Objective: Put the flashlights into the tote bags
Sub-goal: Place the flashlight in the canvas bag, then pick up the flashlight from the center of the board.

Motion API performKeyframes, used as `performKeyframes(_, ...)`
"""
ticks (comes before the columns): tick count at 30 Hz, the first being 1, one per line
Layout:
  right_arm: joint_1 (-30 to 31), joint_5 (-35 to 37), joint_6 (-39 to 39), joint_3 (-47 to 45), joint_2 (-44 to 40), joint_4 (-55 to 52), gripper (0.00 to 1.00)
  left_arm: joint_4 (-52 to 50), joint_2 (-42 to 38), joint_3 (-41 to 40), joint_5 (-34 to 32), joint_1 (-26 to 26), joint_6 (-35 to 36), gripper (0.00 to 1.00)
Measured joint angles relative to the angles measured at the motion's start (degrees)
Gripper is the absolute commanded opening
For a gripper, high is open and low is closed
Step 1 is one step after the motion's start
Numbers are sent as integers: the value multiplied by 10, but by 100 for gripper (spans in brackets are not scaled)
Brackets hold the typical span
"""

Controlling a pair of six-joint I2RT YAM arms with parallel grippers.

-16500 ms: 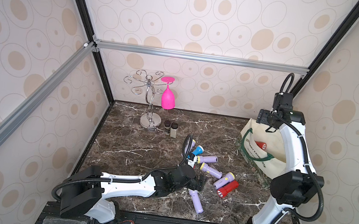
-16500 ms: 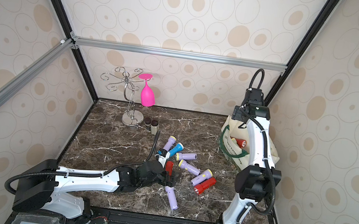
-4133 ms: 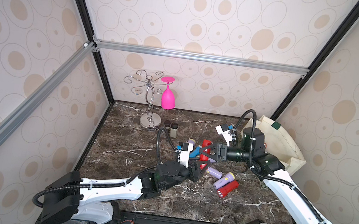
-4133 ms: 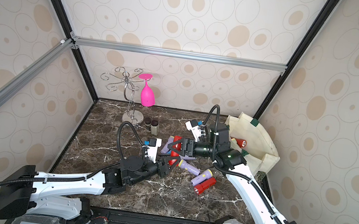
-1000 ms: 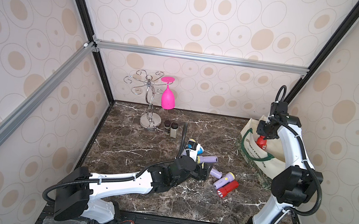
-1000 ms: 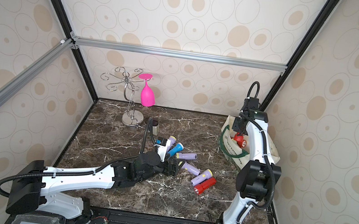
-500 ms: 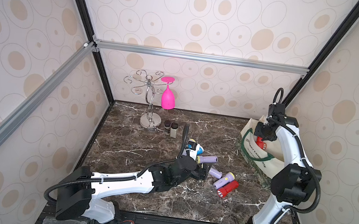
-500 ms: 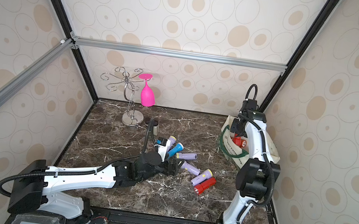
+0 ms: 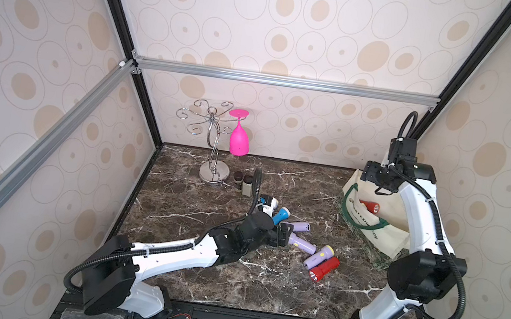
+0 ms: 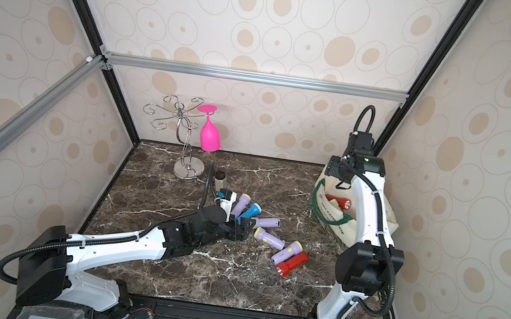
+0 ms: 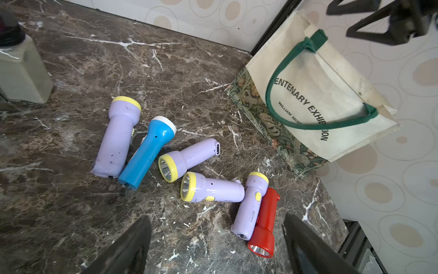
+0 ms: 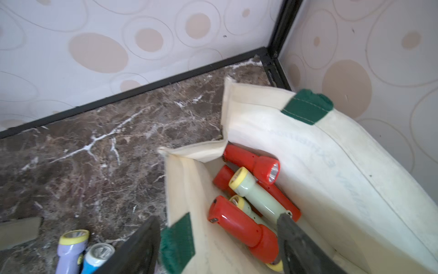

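Note:
The cream tote bag [image 9: 373,226] [image 10: 335,220] [image 11: 331,95] with green handles stands at the back right. Several flashlights lie inside it: a red one [image 12: 251,163] [image 9: 369,206] on top, a pale green one [image 12: 256,192] and another red one [image 12: 239,225]. My right gripper [image 9: 375,180] [image 10: 338,175] [image 12: 218,219] hangs open above the bag's mouth, holding nothing. Mid-table lie a blue flashlight [image 11: 148,151] [image 9: 281,215], several lilac ones [image 11: 211,188] [image 9: 301,243] and a red one [image 11: 264,225] [image 9: 324,269]. My left gripper [image 9: 284,235] [image 10: 242,228] [image 11: 216,219] is open and empty, well above the lilac ones.
A chrome glass rack [image 9: 213,147] with a pink goblet [image 9: 239,137] stands at the back. Two dark-capped jars [image 9: 242,182] [image 11: 21,71] sit just in front of it. Walls close in right behind and beside the bag.
My right gripper has opened over the bag, and the red flashlight it held now lies inside. The left arm has risen a little.

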Motion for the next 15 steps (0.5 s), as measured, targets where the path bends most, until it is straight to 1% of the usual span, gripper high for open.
performKeyframes(8, 86, -17, 7, 40, -11, -16, 80, -73, 66, 49, 61, 68, 2, 84)
performKeyframes(13, 144, -24, 12, 23, -51, -27, 80, -109, 107, 86, 81, 101, 15, 82)
performKeyframes(14, 155, -25, 14, 13, -65, -29, 83, -120, 118, 99, 82, 108, 20, 82)
performKeyframes(15, 166, -26, 17, 5, -78, -30, 84, -129, 127, 110, 81, 113, 24, 81)
